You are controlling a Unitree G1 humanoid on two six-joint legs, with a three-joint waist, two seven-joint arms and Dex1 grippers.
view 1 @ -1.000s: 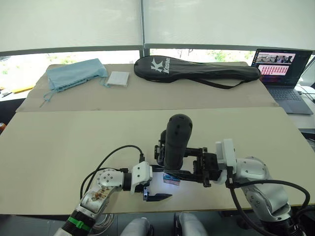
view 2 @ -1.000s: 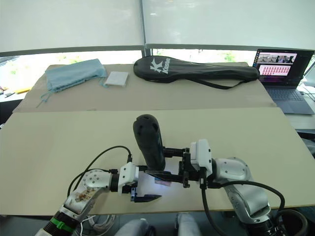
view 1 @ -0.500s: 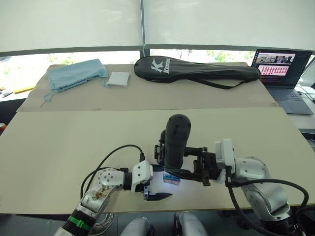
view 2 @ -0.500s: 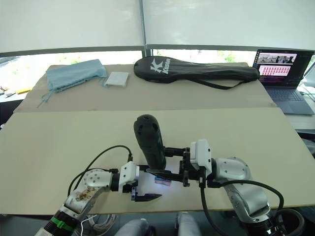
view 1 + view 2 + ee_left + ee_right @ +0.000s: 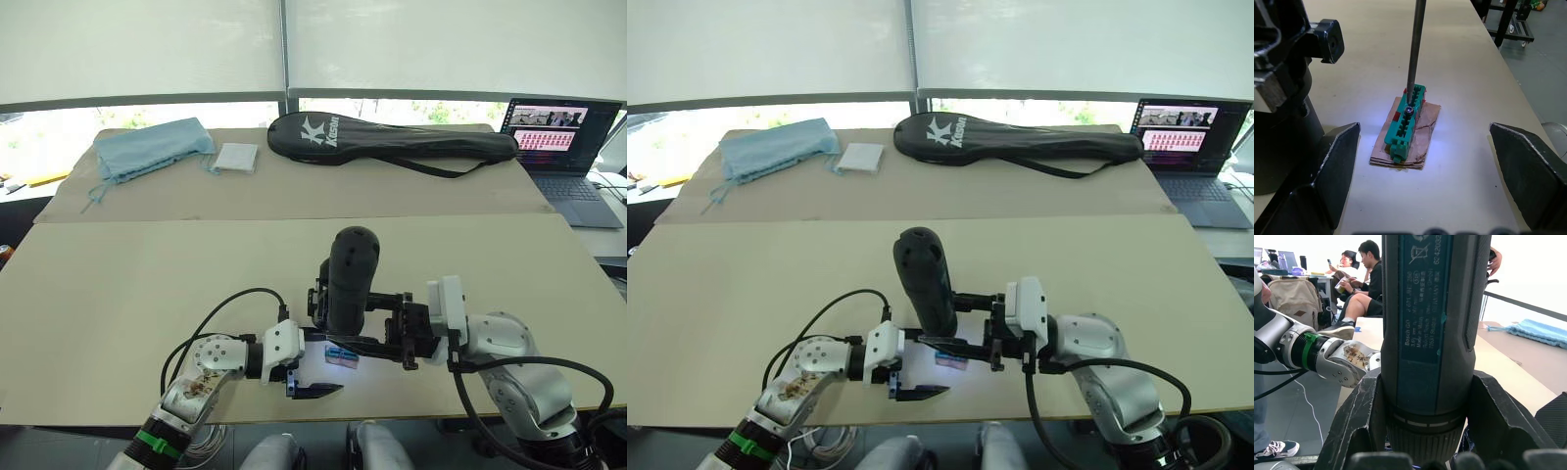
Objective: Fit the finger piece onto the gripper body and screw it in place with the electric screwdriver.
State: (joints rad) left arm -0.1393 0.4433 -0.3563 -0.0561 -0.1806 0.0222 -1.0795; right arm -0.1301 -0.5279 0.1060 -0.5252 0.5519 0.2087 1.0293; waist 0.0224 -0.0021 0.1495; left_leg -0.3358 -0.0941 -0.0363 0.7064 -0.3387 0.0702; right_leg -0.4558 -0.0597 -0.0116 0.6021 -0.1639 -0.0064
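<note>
Right gripper point(image 5: 1425, 450) clamped around the screwdriver point(image 5: 348, 279), upright near the table's point(image 5: 147, 284) front edge. Bit point(image 5: 1414, 49) set down on a screw in the small green box point(image 5: 1405, 122), which lay on brown card. Left gripper point(image 5: 1425, 161) spread wide, empty, either side of that box. Gripper body point(image 5: 1283, 73) just beside.

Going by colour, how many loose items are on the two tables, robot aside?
Black: 3 (electric screwdriver, racket bag, gripper body)
Blue: 1 (cloth pouch)
White: 1 (small packet)
Green: 1 (screw holder on brown card)
Grey: 1 (laptop)
Total: 7
</note>
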